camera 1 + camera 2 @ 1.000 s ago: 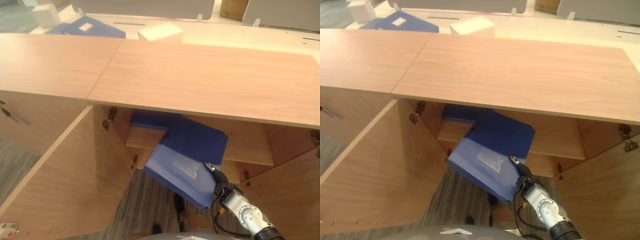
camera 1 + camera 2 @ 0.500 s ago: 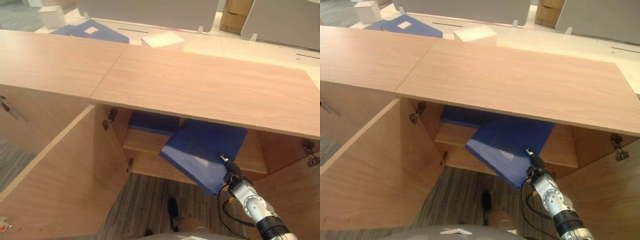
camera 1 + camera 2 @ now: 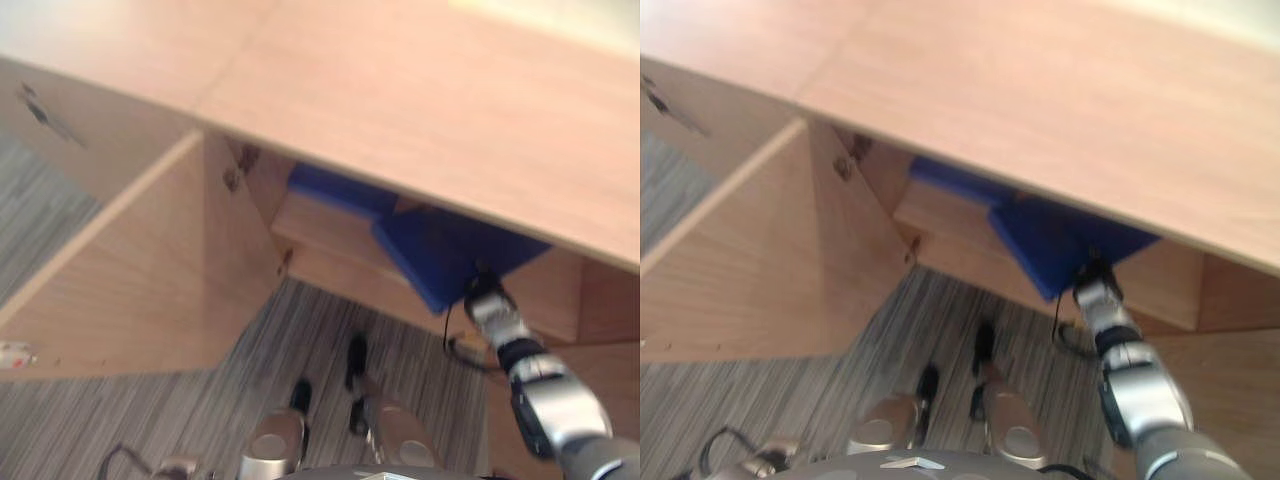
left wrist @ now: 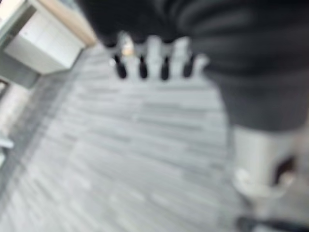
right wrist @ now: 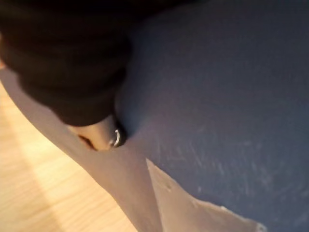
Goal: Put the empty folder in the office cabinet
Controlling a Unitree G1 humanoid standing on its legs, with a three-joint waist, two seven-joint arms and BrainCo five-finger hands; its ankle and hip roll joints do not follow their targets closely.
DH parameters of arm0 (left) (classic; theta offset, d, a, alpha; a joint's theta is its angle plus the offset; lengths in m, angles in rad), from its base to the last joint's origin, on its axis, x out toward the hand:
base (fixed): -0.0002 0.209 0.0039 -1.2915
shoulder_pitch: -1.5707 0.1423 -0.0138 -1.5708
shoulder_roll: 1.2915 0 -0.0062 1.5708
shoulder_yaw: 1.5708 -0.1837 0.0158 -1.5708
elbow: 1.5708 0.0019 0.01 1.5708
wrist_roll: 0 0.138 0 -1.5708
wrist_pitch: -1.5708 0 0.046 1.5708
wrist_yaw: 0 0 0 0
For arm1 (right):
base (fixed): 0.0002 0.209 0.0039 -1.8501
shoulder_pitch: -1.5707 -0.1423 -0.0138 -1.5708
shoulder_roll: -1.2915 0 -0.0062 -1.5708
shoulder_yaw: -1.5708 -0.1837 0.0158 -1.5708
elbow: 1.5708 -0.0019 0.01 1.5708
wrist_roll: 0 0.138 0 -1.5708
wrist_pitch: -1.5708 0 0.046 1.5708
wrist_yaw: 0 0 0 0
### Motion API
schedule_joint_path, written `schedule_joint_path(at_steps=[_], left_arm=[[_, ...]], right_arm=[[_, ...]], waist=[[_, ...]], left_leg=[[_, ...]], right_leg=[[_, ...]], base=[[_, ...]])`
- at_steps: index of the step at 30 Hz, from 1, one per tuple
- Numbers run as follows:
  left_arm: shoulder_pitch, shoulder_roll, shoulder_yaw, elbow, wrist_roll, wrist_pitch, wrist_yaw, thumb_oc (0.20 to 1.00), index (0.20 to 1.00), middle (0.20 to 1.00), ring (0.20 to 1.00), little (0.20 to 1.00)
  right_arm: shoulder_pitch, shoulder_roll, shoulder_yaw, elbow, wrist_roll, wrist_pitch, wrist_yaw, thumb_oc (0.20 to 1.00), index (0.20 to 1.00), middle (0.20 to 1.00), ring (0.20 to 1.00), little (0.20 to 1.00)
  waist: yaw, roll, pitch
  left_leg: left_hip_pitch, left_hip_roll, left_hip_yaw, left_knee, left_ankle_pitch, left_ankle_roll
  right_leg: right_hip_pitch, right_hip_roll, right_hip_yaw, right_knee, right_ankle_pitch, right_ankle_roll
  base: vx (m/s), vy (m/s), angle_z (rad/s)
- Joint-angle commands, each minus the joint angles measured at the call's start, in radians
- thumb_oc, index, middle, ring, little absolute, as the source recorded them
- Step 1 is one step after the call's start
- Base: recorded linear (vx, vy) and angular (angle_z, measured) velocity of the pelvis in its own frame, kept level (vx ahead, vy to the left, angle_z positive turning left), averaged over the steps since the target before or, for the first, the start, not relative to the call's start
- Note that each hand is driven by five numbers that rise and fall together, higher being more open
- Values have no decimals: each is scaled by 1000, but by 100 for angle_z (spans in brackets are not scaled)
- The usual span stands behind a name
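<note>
Now | right hand (image 5: pixel 63 63) against blue folder (image 3: pixel 440 255) | cabinet shelf (image 3: pixel 325 230)

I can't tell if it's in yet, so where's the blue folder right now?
In the eye views the blue folder lies partly inside the open cabinet, on its shelf, right of a second blue folder, with the right hand at its near edge.

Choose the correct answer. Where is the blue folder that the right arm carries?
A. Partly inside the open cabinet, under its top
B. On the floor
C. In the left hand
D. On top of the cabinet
A: the folder reaches in over the shelf under the cabinet top, with its near corner still sticking out by the right hand.
</note>
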Motion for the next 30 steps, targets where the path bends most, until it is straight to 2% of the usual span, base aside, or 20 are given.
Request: schedule_joint_path(at_steps=[1, 6, 8, 12, 15, 20, 24, 28, 30], left_arm=[[87, 67, -28, -1, -4, 16, 27, 1000, 1000, 1000, 1000, 1000], [84, 66, -39, -21, -16, 12, 37, 1000, 1000, 1000, 1000, 1000], [99, 65, -45, -28, -14, -6, 36, 1000, 1000, 1000, 1000, 1000], [119, 55, -56, -33, -13, -41, 41, 1000, 1000, 1000, 1000, 1000], [117, 52, -72, -44, -25, -53, 49, 1000, 1000, 1000, 1000, 1000], [120, 47, -90, -60, -43, -57, 73, 1000, 1000, 1000, 1000, 1000], [119, 52, -98, -83, -39, -38, 79, 1000, 1000, 1000, 1000, 1000], [126, 57, -105, -102, -40, -49, 87, 1000, 1000, 1000, 1000, 1000], [129, 58, -104, -113, -37, -62, 89, 1000, 1000, 1000, 1000, 1000]], right_arm=[[-3, -55, -40, -107, 41, -70, 27, 200, 200, 200, 200, 200], [-76, -102, -48, -66, 93, -72, 29, 200, 200, 200, 200, 200], [-103, -127, -68, -38, 177, -85, 21, 200, 200, 200, 200, 200], [-122, -136, -134, 4, 337, -182, -36, 200, 200, 200, 200, 200], [-159, -144, -177, 39, 399, -292, -115, 200, 200, 200, 200, 200], [-214, -167, -207, 84, 460, -406, -205, 200, 200, 200, 200, 200], [-262, -205, -204, 122, 469, -392, -251, 200, 200, 200, 200, 200], [-307, -239, -183, 164, 404, -344, -272, 200, 200, 200, 200, 200], [-331, -259, -164, 191, 371, -296, -256, 200, 200, 200, 200, 200]], waist=[[34, 8, -57], [45, 25, -38], [51, 30, -37], [60, 33, -44], [68, 37, -49], [81, 43, -55], [92, 51, -54], [101, 56, -49], [107, 58, -44]], left_leg=[[63, 20, -27, -178, -23, 1], [43, 33, -25, -203, -12, -15], [41, 42, -25, -212, -11, -23], [46, 52, -25, -216, -13, -31], [48, 59, -27, -215, -14, -36], [48, 63, -37, -213, -16, -42], [47, 65, -47, -213, -16, -49], [38, 68, -51, -212, -13, -56], [28, 69, -52, -213, -9, -61]], right_leg=[[-31, -126, 75, -52, 55, 81], [-58, -128, 70, -52, 53, 77], [-65, -128, 66, -52, 51, 74], [-63, -127, 59, -52, 48, 71], [-58, -127, 54, -52, 46, 70], [-57, -129, 47, -52, 48, 69], [-62, -130, 40, -52, 47, 67], [-71, -131, 37, -52, 48, 67], [-75, -129, 35, -52, 44, 64]], base=[[-219, 3, 38], [-59, 4, 11], [-2, -4, -3], [41, -19, -2], [40, -35, -2], [47, -35, -3], [28, -39, 7], [7, -39, 8], [0, 0, 0]])
